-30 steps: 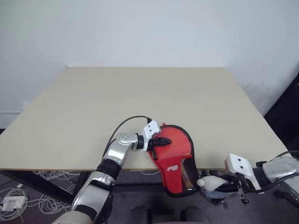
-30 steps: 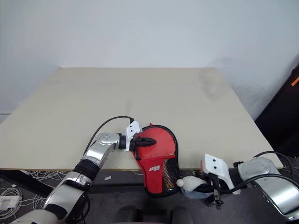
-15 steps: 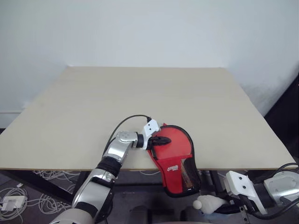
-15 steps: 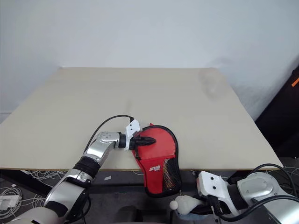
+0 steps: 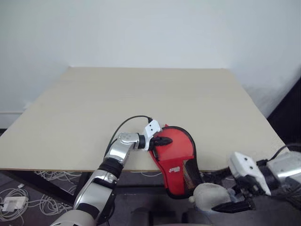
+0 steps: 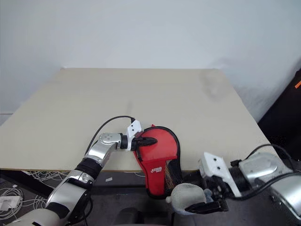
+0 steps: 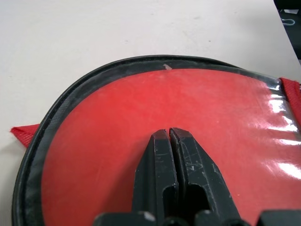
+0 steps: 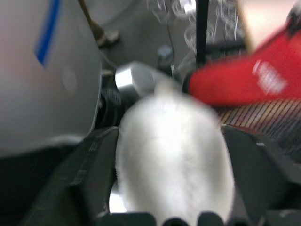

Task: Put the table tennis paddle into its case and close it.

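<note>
Rising beside the case [image 5: 175, 157], the right gripper [image 5: 233, 201] now gapes wide around a white fluffy thing [image 5: 209, 195], left gripper [image 5: 162, 141] pinched tight on the red face; zipping looks unfinished.

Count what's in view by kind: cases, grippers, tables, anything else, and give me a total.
Case: 1
Grippers: 2, the left gripper and the right gripper
Table: 1
White soft object: 1
Total: 5

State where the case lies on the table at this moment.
In the left eye view, the case lies at the table's near edge, its narrow end overhanging, with the shut left gripper on its red face.
</note>
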Robot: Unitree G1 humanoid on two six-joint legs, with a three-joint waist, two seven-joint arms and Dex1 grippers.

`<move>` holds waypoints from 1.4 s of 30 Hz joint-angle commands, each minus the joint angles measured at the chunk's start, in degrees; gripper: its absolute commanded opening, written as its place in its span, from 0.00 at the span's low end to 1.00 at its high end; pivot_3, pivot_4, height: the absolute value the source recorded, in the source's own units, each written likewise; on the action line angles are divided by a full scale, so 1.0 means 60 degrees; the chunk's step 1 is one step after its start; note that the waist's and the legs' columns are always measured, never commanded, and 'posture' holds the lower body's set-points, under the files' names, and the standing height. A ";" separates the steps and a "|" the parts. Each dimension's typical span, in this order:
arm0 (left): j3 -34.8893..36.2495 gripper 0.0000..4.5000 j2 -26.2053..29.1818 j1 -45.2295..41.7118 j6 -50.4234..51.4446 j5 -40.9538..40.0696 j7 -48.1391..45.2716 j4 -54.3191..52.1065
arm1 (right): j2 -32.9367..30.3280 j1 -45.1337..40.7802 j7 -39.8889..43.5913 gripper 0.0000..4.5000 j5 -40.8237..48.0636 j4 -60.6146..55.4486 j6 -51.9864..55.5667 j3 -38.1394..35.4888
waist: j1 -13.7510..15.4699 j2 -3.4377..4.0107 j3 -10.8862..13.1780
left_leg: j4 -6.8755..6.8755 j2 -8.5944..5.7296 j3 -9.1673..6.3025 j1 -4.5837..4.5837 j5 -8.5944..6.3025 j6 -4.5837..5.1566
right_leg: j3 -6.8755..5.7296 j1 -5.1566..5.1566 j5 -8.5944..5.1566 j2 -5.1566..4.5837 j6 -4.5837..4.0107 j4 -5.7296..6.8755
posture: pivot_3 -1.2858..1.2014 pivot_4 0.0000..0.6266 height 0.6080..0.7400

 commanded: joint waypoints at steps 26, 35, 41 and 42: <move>0.3270 1.00 0.0860 0.1586 0.3272 -0.2551 0.1788 -0.4499 | 0.7662 -0.4744 -0.7367 1.00 -0.3653 0.9088 -0.0795 0.1271 | 0.0070 0.0009 0.0017 | -0.0028 0.0005 0.0038 -0.0048 0.0032 0.0052 | 0.0036 -0.0042 0.0052 0.0022 -0.0020 0.0025 | 0.52 0.00 1.00; 0.3421 1.00 0.1027 0.2287 0.3391 -0.2586 0.2220 -0.4996 | 0.8182 -0.4903 -0.7412 0.63 -0.3803 1.0248 -0.1394 0.0860 | 0.0034 0.0008 0.0017 | -0.0031 0.0007 0.0042 -0.0027 0.0035 0.0043 | 0.0037 -0.0036 0.0060 0.0022 -0.0032 0.0031 | 0.52 0.00 1.00; 0.3322 1.00 0.1062 0.2394 0.3272 -0.2529 0.2299 -0.4898 | 0.8484 -0.4905 -0.7276 0.12 -0.3589 0.9859 -0.1379 0.0559 | 0.0030 0.0009 0.0017 | -0.0039 0.0007 0.0045 -0.0027 0.0036 0.0043 | 0.0038 -0.0038 0.0060 0.0022 -0.0031 0.0035 | 0.52 0.00 1.00; 0.3317 1.00 0.1060 0.2411 0.3271 -0.2528 0.2307 -0.4902 | 0.8495 -0.4898 -0.7236 0.05 -0.3605 0.9774 -0.1383 0.0569 | 0.0026 0.0009 0.0017 | -0.0039 0.0007 0.0046 -0.0027 0.0036 0.0043 | 0.0038 -0.0039 0.0060 0.0022 -0.0031 0.0036 | 0.52 0.00 1.00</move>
